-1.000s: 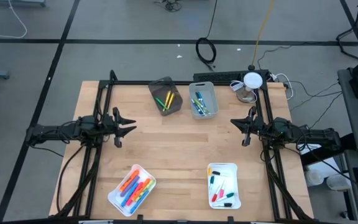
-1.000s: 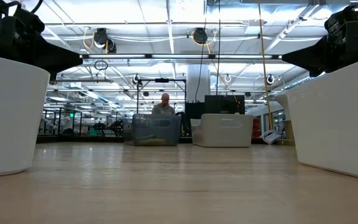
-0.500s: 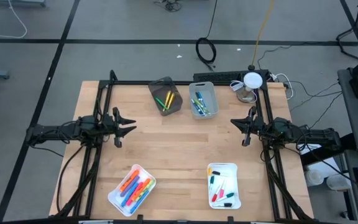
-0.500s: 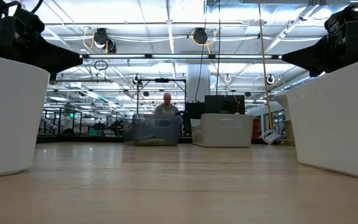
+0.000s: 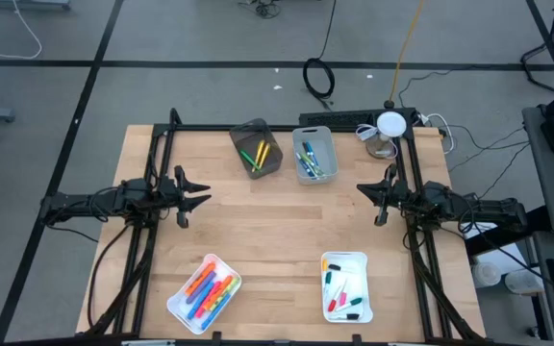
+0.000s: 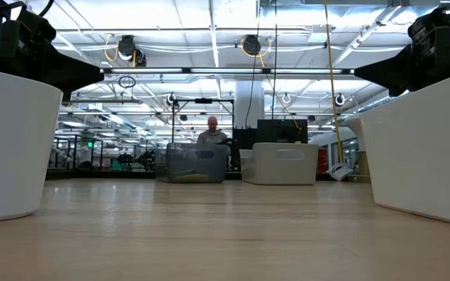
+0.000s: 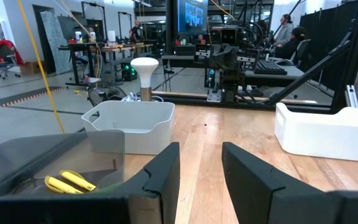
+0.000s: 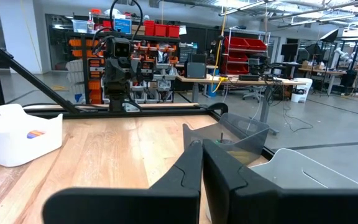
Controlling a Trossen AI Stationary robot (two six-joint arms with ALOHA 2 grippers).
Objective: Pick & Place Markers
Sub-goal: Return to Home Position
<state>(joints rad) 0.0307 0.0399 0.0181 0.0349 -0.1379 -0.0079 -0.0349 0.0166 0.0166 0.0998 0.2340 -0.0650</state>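
From where I stood, both dark arms hung level over the pale wooden bench [image 5: 277, 231], each at its own side edge, neither reaching for anything. The left hand [image 5: 196, 198] had its fingers spread apart with nothing between them; the wrist view showed a clear gap. The right hand [image 5: 371, 199] had its fingers pressed together, also on nothing.

The markers were all in containers. Yellow and green markers [image 5: 258, 154] lay in the dark grey translucent bin [image 5: 243, 135] at the far edge, and blue and green ones [image 5: 310, 161] in the pale grey bin [image 5: 327, 137] just beside it. Near the front edge, orange, pink and yellow markers [image 5: 208, 288] filled the white tray on the left [image 5: 176, 309], while red, green and black ones [image 5: 342, 293] lay in the white tray on the right [image 5: 344, 258]. None lay loose on the bench.

I judged the arms to be at rest between moves. That fitted either a sorting about to start from the trays or one already done, so I could not name a next move with any confidence.
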